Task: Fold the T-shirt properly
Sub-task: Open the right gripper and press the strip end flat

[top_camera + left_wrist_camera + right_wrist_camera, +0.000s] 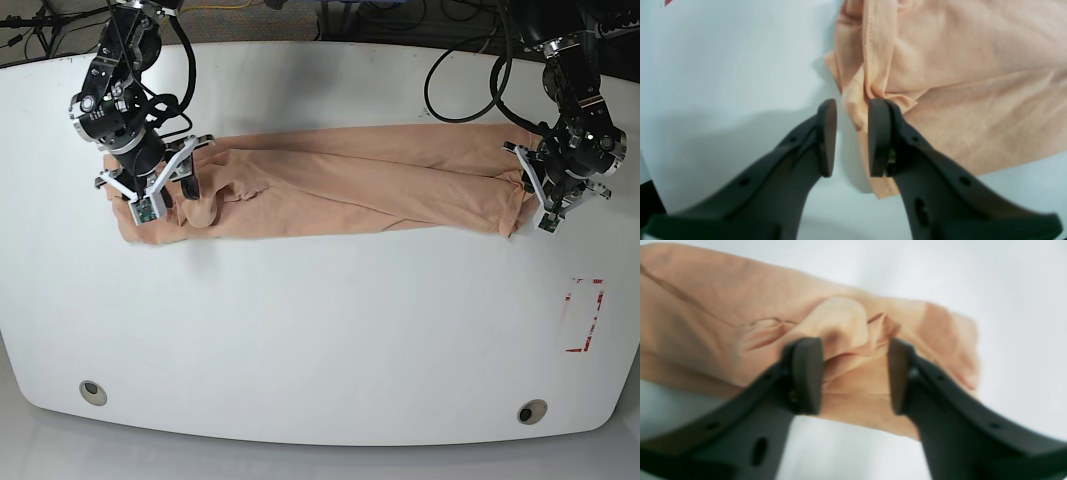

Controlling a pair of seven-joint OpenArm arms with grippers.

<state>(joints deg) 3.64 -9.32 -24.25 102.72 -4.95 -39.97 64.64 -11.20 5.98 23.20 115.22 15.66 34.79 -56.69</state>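
Across the white tabletop (320, 330) the T-shirt (350, 180) lies as a long, narrow band, already folded lengthwise, stretching from one arm to the other. At its one end the left pincer (851, 136) stands narrow, its pads empty above the cloth's edge. At the other end the right pincer (855, 375) straddles a raised pucker of fabric, jaws apart and not pinching it. The step in hand looks like grasping both ends; next, both need firm holds before carrying one end over the other.
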